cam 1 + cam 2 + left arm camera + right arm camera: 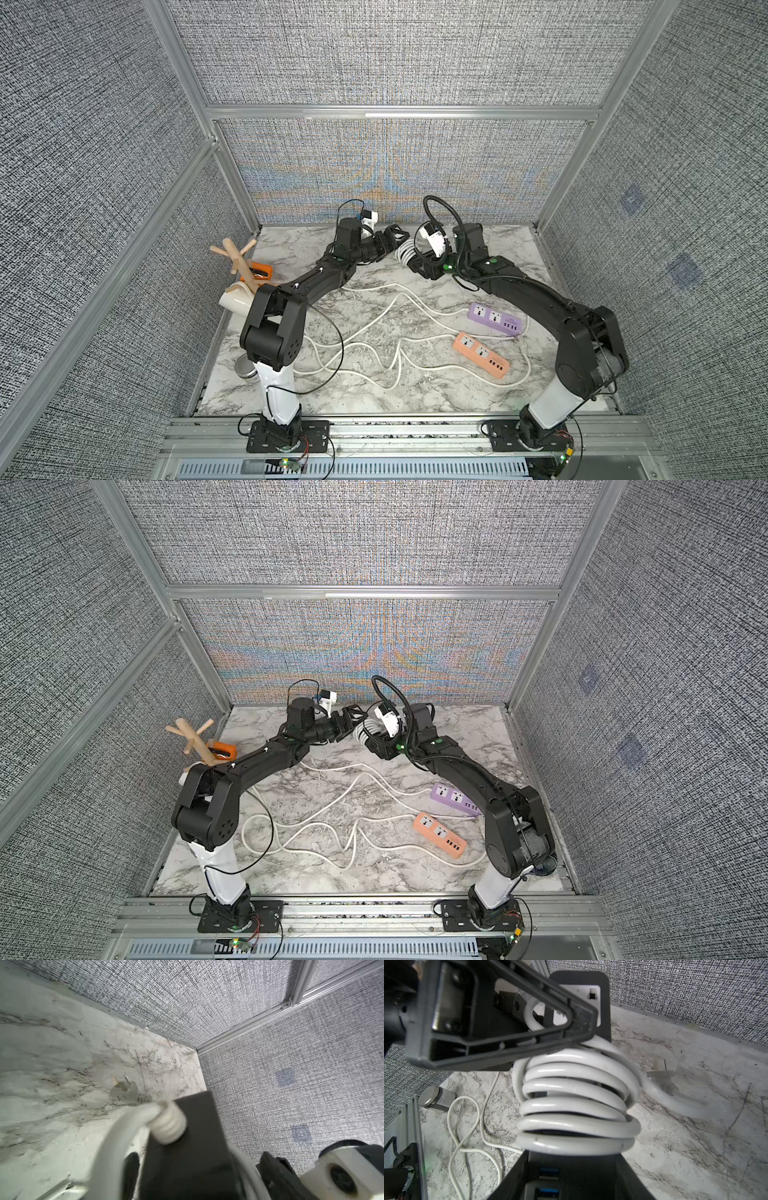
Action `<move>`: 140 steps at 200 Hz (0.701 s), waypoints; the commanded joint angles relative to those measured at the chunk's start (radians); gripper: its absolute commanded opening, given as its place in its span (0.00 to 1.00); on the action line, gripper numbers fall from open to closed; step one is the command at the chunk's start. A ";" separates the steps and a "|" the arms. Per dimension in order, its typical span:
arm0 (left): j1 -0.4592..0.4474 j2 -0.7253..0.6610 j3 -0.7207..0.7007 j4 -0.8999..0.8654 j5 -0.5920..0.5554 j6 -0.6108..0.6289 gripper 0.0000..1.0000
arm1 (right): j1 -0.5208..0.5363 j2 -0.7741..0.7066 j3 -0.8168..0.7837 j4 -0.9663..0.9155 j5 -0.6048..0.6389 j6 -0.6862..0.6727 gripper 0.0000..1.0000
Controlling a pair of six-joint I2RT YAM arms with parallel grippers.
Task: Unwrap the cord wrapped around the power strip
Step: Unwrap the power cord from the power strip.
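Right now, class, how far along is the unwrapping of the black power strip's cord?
Done: only the plug end is free of the strip. In hand: the right claw holds the black power strip up; the left claw is at its top turn, grip unclear. Left: several cord coils around it.

A robotics lab test cell: a left arm and a right arm are mounted on an aluminium rail along the front of a marble-patterned tabletop; grey woven-fabric panels in aluminium framing box the bench in on three sides; a bare circuit board with a lit LED and loose wires sits below the rail, and a white camera rides each wrist
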 commanded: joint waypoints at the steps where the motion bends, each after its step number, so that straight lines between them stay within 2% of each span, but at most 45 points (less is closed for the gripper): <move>1: 0.003 0.027 -0.008 0.178 0.008 -0.140 0.72 | 0.013 -0.006 0.011 0.082 0.000 -0.054 0.00; 32: 0.008 0.037 -0.024 0.255 0.007 -0.193 0.71 | 0.024 0.010 0.022 0.056 0.036 -0.066 0.00; 37: 0.007 0.034 -0.024 0.252 0.008 -0.198 0.74 | 0.028 0.013 0.024 0.052 0.045 -0.068 0.00; 57: 0.017 0.022 -0.028 0.243 0.014 -0.208 0.98 | 0.033 0.019 0.029 0.041 0.061 -0.075 0.00; 86: 0.033 0.008 -0.056 0.282 0.017 -0.226 0.99 | 0.036 0.019 0.033 0.038 0.062 -0.076 0.00; 96: 0.040 0.008 -0.065 0.296 0.019 -0.239 0.96 | 0.037 0.018 0.031 0.039 0.065 -0.077 0.00; 118: 0.041 0.016 -0.074 0.316 0.015 -0.259 0.78 | 0.041 0.018 0.033 0.039 0.073 -0.082 0.00; 140: 0.041 0.023 -0.079 0.336 0.014 -0.270 0.65 | 0.044 0.020 0.040 0.032 0.077 -0.088 0.00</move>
